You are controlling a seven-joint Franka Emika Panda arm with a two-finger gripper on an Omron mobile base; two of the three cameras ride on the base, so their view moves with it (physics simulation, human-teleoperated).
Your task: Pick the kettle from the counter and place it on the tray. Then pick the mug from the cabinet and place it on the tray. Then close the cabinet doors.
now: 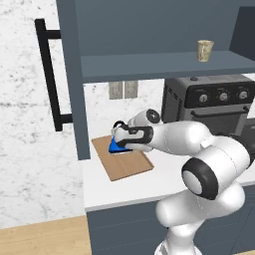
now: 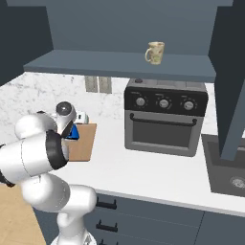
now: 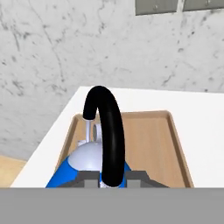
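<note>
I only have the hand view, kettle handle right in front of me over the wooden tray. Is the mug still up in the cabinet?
Observer: Yes, the mug stands upright on the cabinet shelf, above the toaster oven.
Operator: Are the cabinet doors open?
Observer: Yes. The left door is swung wide, its black bar handle facing out.
Operator: Where is the tray on the counter?
Observer: The tray lies left of the oven, near the end of the counter, with the end effector and kettle over its back part.
</note>
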